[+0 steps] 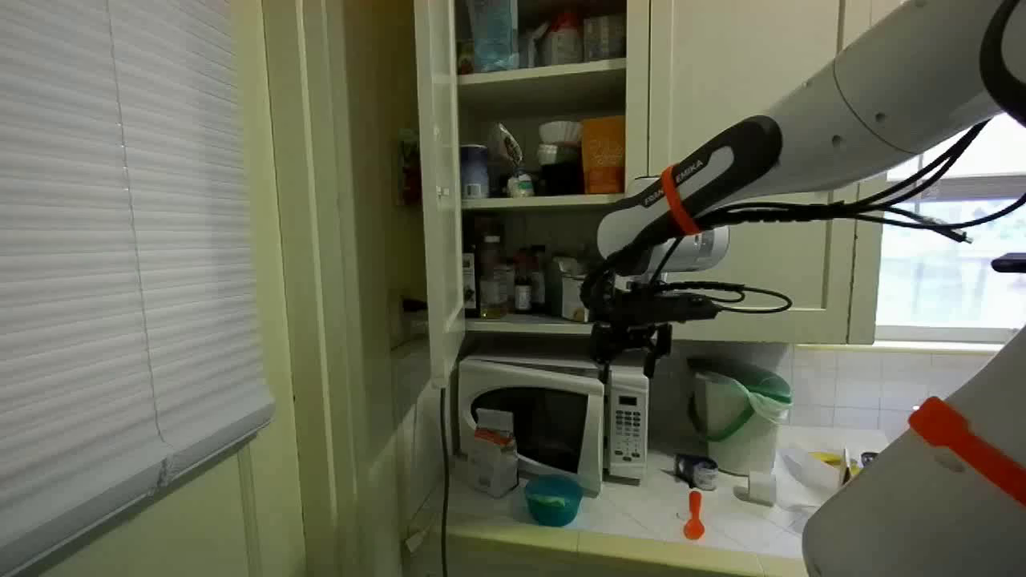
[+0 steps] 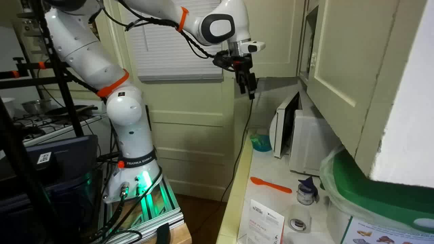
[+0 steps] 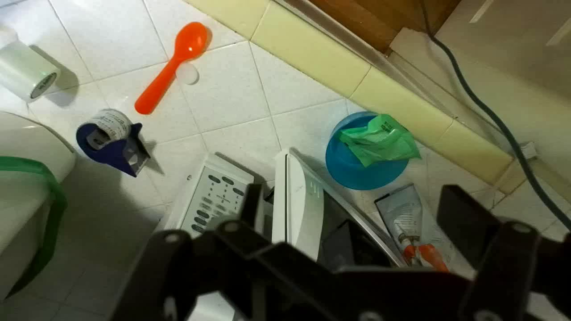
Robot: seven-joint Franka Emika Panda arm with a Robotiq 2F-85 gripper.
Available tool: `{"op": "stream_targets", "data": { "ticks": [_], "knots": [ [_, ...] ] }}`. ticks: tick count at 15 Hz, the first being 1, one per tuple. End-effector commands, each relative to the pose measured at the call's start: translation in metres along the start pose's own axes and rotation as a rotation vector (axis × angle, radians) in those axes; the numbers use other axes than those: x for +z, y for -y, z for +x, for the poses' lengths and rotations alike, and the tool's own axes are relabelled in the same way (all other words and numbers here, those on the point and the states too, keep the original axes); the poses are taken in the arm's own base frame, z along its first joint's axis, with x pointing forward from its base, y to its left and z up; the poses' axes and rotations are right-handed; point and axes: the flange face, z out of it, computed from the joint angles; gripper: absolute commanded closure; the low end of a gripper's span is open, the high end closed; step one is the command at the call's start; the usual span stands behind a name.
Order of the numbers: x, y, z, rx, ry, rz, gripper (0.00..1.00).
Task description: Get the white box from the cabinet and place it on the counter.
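The white box (image 1: pixel 575 298), a whitish carton, stands on the lowest shelf of the cabinet (image 1: pixel 545 203) in an exterior view. My gripper partly covers it and its print is not clear. The cabinet's near door stands open. The cabinet's outside shows in an exterior view (image 2: pixel 346 61), where the box is hidden. The box is out of the wrist view. My gripper (image 1: pixel 629 369) points down, open and empty, outside the cabinet, a little below the shelf and in front of the microwave. Its spread fingers show in the wrist view (image 3: pixel 352 200). The pale counter (image 1: pixel 641 513) lies below.
A microwave (image 1: pixel 529 375) stands ajar on the counter. Near it are an open carton with orange (image 1: pixel 490 461), a blue bowl (image 1: pixel 553 505), an orange spoon (image 1: pixel 694 517), a tape dispenser (image 3: pixel 111 140) and a green-topped bin (image 1: pixel 729 421). Bottles (image 1: pixel 493 284) share the box's shelf.
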Motion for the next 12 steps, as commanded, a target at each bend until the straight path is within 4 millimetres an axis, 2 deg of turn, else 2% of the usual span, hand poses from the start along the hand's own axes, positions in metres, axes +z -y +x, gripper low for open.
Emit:
{"op": "stream_targets", "data": {
  "ticks": [1,7,12],
  "knots": [
    [-0.001,0.0,0.0,0.0,0.001,0.0,0.0],
    [-0.001,0.0,0.0,0.0,0.001,0.0,0.0],
    [-0.036,-0.008,0.026,0.18,-0.257,0.0,0.0]
  ]
}}
